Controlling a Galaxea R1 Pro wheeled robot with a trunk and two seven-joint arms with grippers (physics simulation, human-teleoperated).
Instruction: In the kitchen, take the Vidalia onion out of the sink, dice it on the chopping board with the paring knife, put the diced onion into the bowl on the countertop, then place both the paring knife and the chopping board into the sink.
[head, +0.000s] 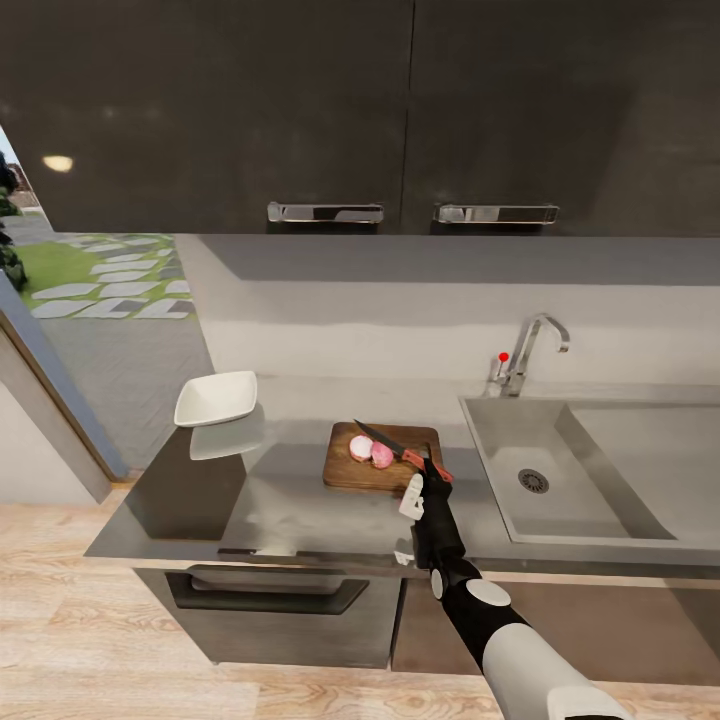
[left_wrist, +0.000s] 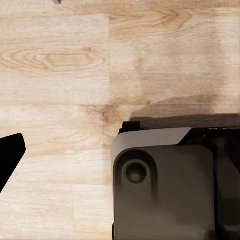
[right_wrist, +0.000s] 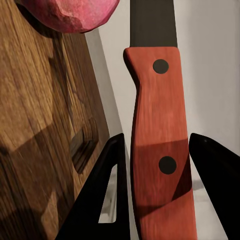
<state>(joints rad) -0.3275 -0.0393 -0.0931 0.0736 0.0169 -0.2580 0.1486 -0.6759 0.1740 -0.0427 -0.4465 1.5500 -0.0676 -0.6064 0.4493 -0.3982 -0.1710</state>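
The right tool (right_wrist: 160, 190) has its fingers closed around the knife (right_wrist: 159, 125) handle, blade over the onion (head: 371, 451) pieces on the board (head: 345, 468). Risk: a shallow grip lets the handle twist, pushing pieces onto the countertop (head: 270, 500).

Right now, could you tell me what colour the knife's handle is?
The knife handle is red with two dark rivets, clearest in the right wrist view.

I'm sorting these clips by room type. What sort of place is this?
A home kitchen, most likely. A steel sink with a curved faucet is set into a grey countertop under dark wall cabinets, and a chopping board carries onion pieces.
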